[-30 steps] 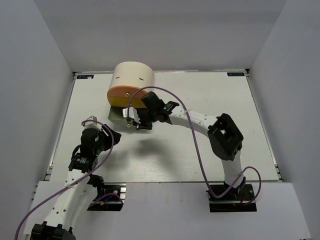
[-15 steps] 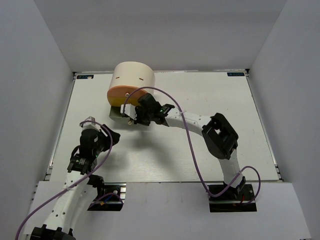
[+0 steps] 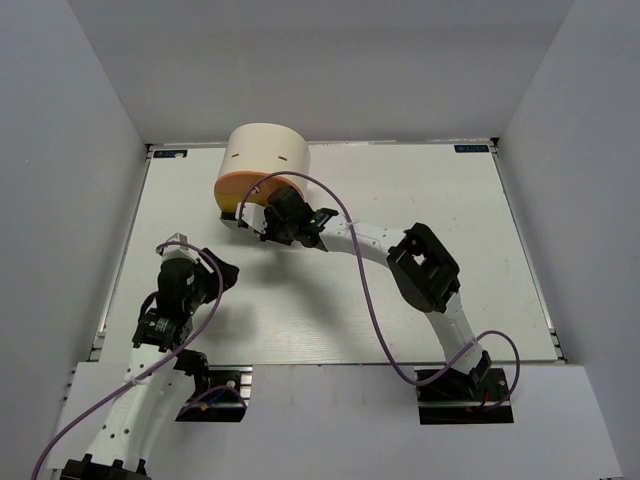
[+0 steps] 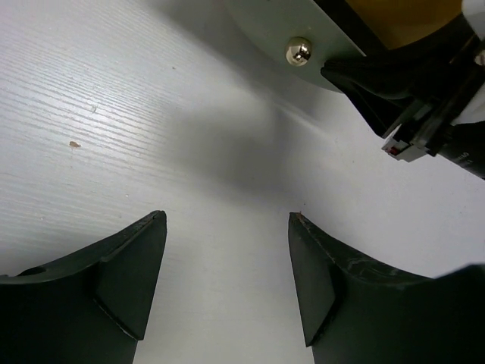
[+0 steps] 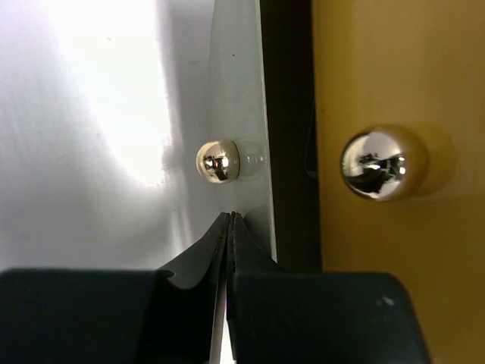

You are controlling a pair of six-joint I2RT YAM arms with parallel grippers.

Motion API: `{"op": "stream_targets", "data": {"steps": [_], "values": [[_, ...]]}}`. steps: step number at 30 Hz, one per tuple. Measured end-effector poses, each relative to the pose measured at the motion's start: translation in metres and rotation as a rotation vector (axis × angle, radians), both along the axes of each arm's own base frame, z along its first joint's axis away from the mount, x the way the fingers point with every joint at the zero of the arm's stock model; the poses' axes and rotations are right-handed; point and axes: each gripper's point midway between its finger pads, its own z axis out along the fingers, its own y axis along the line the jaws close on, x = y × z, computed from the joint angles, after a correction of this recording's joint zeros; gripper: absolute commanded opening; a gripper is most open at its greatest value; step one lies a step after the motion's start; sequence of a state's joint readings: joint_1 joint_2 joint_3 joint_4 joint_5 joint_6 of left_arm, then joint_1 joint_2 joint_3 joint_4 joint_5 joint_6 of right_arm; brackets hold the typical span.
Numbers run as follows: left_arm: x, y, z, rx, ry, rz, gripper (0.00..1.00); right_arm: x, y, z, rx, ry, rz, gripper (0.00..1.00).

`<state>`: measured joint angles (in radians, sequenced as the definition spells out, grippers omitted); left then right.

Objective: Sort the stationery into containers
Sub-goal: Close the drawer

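Observation:
The cream half-cylinder chest [image 3: 265,150] stands at the table's far left-centre. Its orange drawer [image 3: 238,187] shows below the cream top, and a pale grey drawer [image 3: 229,222] sticks out a little beneath it. My right gripper [image 3: 260,218] is shut and empty, its tips [image 5: 229,221] against the grey drawer front just below its small knob [image 5: 217,161]. The yellow-orange drawer front [image 5: 394,91] with its larger knob [image 5: 383,163] is beside it. My left gripper [image 4: 227,221] is open and empty over bare table, short of the grey drawer's knob [image 4: 301,51]. No stationery is in view.
The right arm [image 3: 425,270] stretches across the table's middle with a purple cable looping over it. Its black wrist [image 4: 424,98] shows in the left wrist view beside the chest. Grey walls enclose the white table [image 3: 430,190].
My right gripper has moved left and forward against the grey drawer, which now sticks out less than before. The left arm has barely moved.

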<state>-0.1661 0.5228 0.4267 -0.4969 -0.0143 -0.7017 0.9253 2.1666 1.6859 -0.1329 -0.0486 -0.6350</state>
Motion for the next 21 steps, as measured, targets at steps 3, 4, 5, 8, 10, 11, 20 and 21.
{"op": "stream_targets", "data": {"steps": [3,4,5,8,10,11,20,21], "values": [[-0.001,0.000,0.002,-0.003,-0.005,0.003,0.75,0.007,-0.001,0.000,-0.003,-0.026,-0.029,0.02],[-0.001,0.000,0.001,-0.004,-0.003,0.004,0.75,0.010,-0.002,0.000,-0.003,-0.037,-0.040,0.02],[-0.001,0.000,0.001,-0.004,-0.001,0.004,0.75,0.012,-0.002,0.001,-0.003,-0.045,-0.049,0.02],[-0.003,0.001,-0.001,-0.006,0.008,0.007,0.75,0.020,-0.002,0.005,0.006,-0.080,-0.078,0.02],[-0.003,0.001,-0.001,-0.007,0.009,0.011,0.75,0.026,-0.002,0.010,0.017,-0.106,-0.096,0.02],[-0.003,0.001,-0.001,-0.007,0.009,0.012,0.75,0.028,-0.002,0.011,0.021,-0.115,-0.103,0.02],[-0.003,0.001,-0.001,-0.007,0.012,0.012,0.75,0.038,-0.008,0.009,0.012,-0.191,-0.154,0.00],[-0.003,0.001,-0.002,-0.007,0.014,0.012,0.75,0.038,-0.008,0.009,0.011,-0.191,-0.153,0.00]]}}
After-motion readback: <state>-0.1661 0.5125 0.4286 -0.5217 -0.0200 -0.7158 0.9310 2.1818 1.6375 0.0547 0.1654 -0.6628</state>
